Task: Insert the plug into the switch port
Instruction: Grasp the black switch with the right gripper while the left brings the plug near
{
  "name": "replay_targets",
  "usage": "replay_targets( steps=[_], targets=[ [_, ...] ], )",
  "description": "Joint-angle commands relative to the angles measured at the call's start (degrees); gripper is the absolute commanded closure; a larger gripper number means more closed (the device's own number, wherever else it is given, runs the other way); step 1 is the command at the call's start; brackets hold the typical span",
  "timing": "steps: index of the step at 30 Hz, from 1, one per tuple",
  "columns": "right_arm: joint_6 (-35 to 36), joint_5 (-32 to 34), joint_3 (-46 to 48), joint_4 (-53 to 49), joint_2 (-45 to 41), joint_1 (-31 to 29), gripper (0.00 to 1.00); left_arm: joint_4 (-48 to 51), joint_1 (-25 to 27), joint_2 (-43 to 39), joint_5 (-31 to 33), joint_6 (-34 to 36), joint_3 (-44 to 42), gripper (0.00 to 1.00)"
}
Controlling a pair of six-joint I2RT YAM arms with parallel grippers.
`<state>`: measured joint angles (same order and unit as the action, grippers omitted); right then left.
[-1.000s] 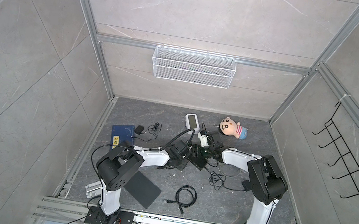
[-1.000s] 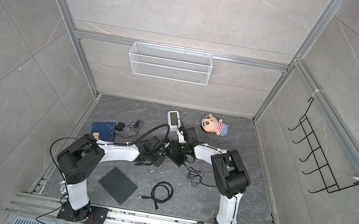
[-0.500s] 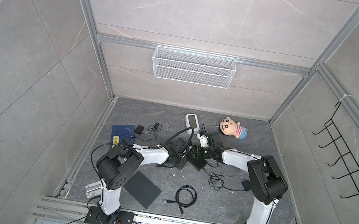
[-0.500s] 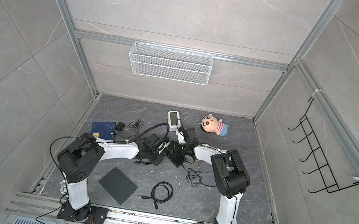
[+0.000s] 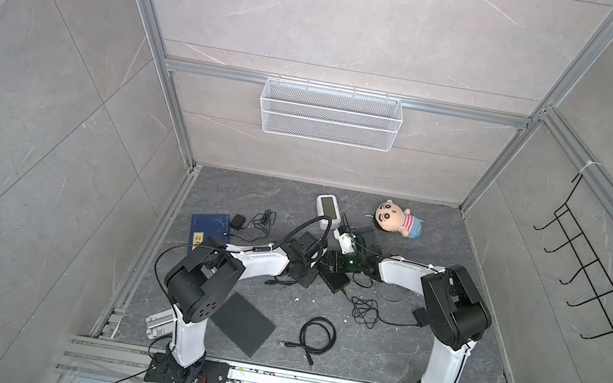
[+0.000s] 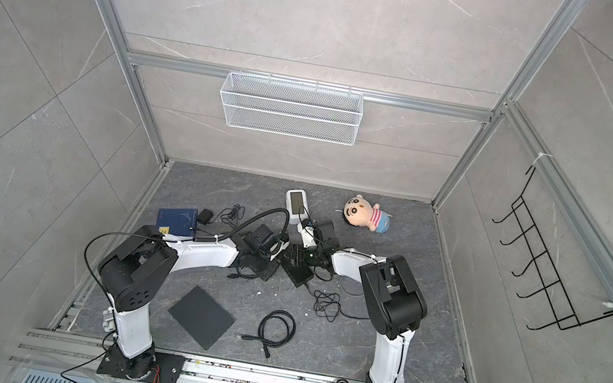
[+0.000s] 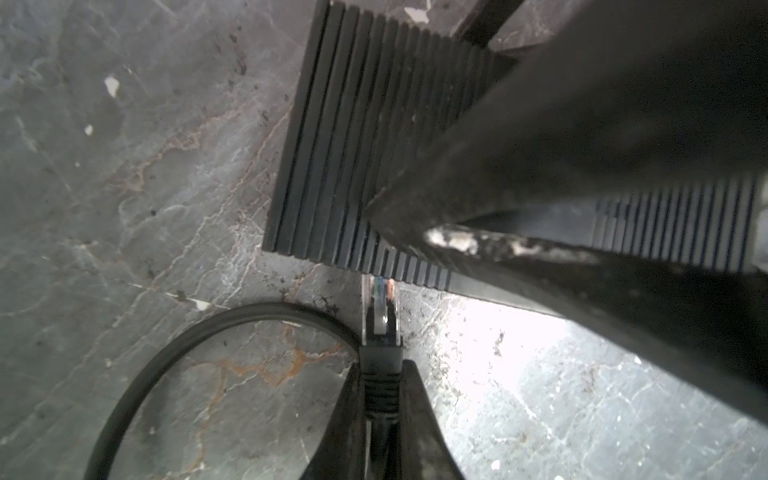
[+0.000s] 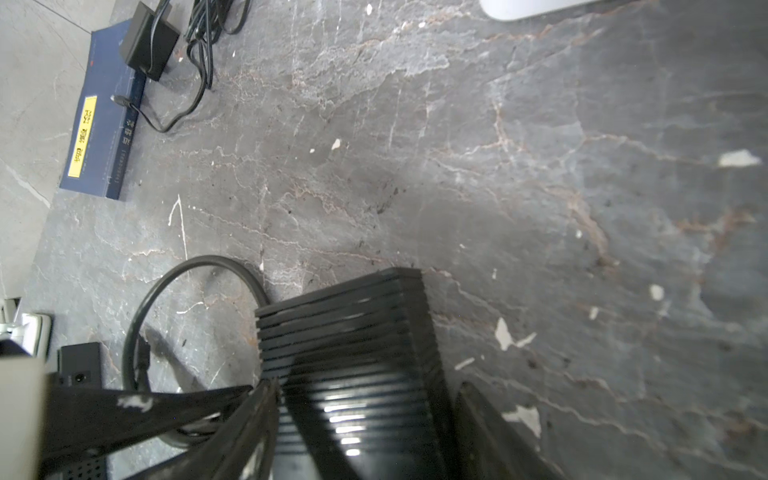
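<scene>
Plug (image 7: pixel 379 307): nose at switch (image 7: pixel 353 145) port face, apparently unseated. Left gripper (image 7: pixel 381 386), from nine o'clock in both top views, pinches its boot for aligned pushing; right gripper (image 8: pixel 368 386), three o'clock, straddles switch wide, bracing; grip indeterminate.

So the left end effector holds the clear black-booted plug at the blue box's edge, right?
No, wrong object: the left wrist view shows the left end effector holding the clear black-booted plug at the edge of the black ribbed switch.
</scene>
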<state>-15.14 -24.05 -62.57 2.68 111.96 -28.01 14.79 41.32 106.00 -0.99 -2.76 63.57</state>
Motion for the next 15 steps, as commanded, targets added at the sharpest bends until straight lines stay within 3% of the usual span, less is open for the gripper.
replay_targets(
  steps=[1,9,15],
  targets=[
    [0.85,-0.04,1.87,-11.40,4.04,-1.88,0.31,-0.57,-1.98,-0.28,-5.34,4.61,2.90,0.92],
    [0.58,1.23,1.35,-11.13,4.58,-2.11,0.33,7.19,-3.35,2.36,-11.78,8.49,7.35,0.92],
    [0.28,-2.12,0.98,-9.96,5.50,-2.50,0.34,5.77,-2.92,4.17,-7.78,7.12,7.80,0.92]
  ],
)
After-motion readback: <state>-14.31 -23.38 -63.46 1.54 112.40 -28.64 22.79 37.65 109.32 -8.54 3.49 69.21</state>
